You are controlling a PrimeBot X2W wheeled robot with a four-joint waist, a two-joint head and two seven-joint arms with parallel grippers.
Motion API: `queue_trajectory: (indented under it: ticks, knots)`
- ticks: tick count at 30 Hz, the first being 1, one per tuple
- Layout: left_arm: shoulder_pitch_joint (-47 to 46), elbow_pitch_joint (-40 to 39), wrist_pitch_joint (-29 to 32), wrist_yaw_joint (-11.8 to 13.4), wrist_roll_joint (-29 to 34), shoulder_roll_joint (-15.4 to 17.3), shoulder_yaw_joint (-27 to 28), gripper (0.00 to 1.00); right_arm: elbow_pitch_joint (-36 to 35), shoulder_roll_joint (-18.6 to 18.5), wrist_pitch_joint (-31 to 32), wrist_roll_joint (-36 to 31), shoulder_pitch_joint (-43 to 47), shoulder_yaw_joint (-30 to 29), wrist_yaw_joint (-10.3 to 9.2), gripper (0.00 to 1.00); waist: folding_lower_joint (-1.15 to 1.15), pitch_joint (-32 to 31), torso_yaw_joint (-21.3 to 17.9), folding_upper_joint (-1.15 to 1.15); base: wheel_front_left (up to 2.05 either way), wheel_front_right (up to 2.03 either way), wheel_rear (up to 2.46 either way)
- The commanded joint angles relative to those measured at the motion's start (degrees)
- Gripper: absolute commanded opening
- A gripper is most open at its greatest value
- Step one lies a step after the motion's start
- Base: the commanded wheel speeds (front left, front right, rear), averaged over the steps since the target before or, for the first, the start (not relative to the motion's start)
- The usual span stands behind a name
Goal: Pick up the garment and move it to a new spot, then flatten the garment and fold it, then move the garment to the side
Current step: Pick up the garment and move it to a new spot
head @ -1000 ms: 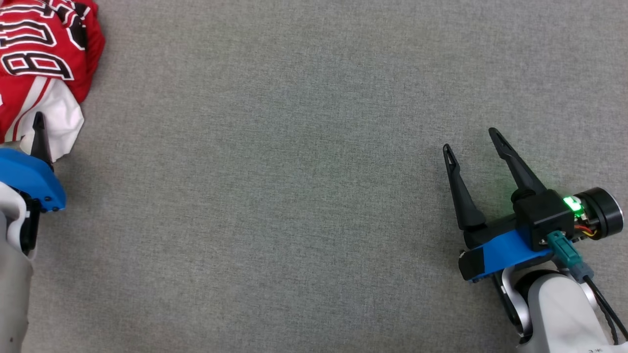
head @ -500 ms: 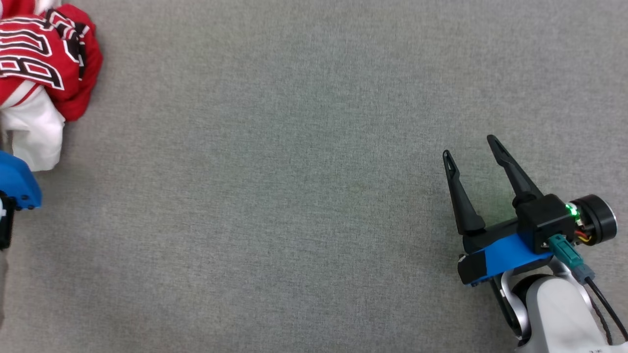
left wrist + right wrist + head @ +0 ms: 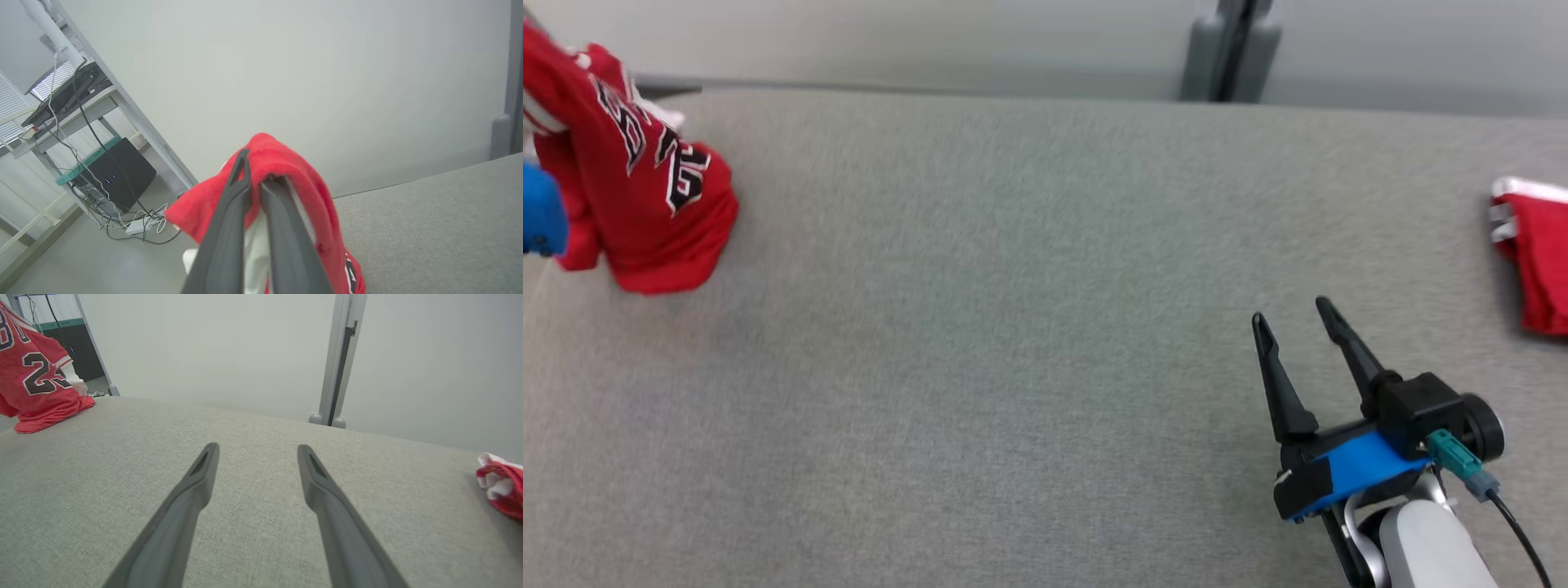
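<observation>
"Jersey [image 3: 294,175] first: what did our left gripper [image 3: 257,171] have hold of?"

"We had its two dark fingers clamped tight on a bunched fold of the red basketball jersey, with white cloth showing between them. We judged a thick fold was taken so the fabric would not slip while lifted."

"And where was the jersey?"

"It hung from that grip at the far left of the grey padded table [image 3: 1013,343], near the back edge. Most of it was raised, and its lower hem rested on the surface. We judged the first step, carrying it to a new spot, to be in hand."

"Our right gripper [image 3: 1292,313]?"

"We held it spread wide and empty, low over the table's near right, well apart from the jersey, probably free to help flatten. Beyond it a second red-and-white garment [image 3: 1535,253] lay at the right edge; we would need to steer clear of it."
</observation>
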Motion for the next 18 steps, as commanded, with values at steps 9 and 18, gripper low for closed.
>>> queue_trajectory:
  ticks: [9, 18]
  knots:
    - [-1.9, -22.6, 9.9, 0.0, -4.2, -0.9, -6.8, 0.0, 5.2, -0.1, -2.9, 3.0, 3.7, -1.6, 0.0, 1.0, 0.01, -11.3, -9.4, 0.0, 0.0, 0.0, 0.0]
    - [-1.0, -40.6, 20.3, 4.9, -7.8, -6.4, -7.4, 0.0, 5.6, 0.0, -4.3, 4.3, 2.5, -2.7, 0.0, 1.0, 0.01, -8.9, -12.2, 0.0, 0.0, 0.0, 0.0]
